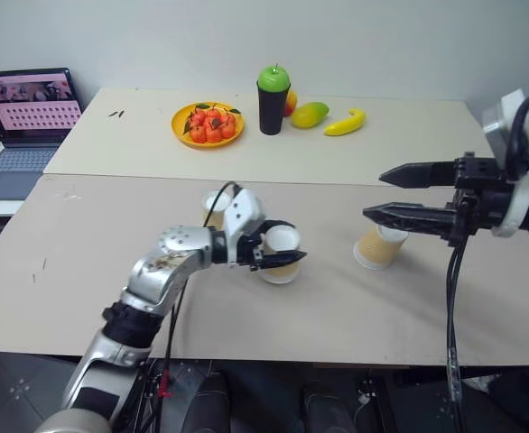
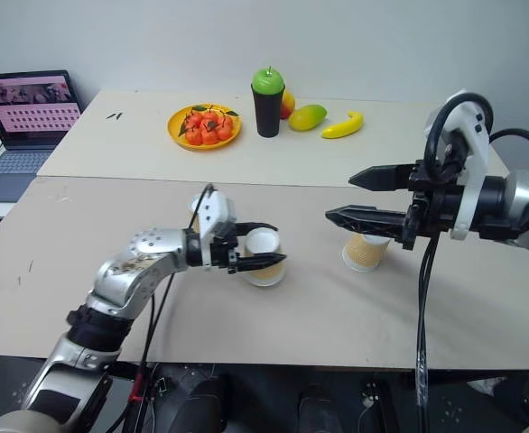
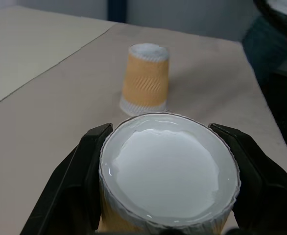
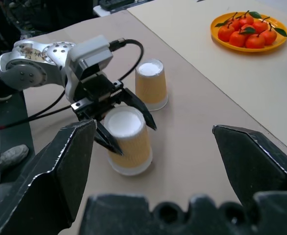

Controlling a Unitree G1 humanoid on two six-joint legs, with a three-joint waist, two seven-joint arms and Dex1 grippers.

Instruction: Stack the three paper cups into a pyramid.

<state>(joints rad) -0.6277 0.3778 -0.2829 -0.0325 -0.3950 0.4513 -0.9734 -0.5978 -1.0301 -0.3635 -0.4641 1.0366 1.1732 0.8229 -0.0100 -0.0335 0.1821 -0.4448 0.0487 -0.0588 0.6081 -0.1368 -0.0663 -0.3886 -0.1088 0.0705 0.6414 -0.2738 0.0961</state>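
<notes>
The left gripper (image 1: 281, 255) squeezes one upside-down paper cup (image 1: 281, 253) at frame centre. The right gripper (image 2: 350, 192) is wide open, empty. Next: set this cup beside another.

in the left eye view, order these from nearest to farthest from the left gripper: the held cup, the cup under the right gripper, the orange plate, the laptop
From the left gripper:
1. Held cup, between its jaws.
2. Cup under the right gripper, to its right.
3. Orange plate, on the far table.
4. Laptop, far left.
</notes>
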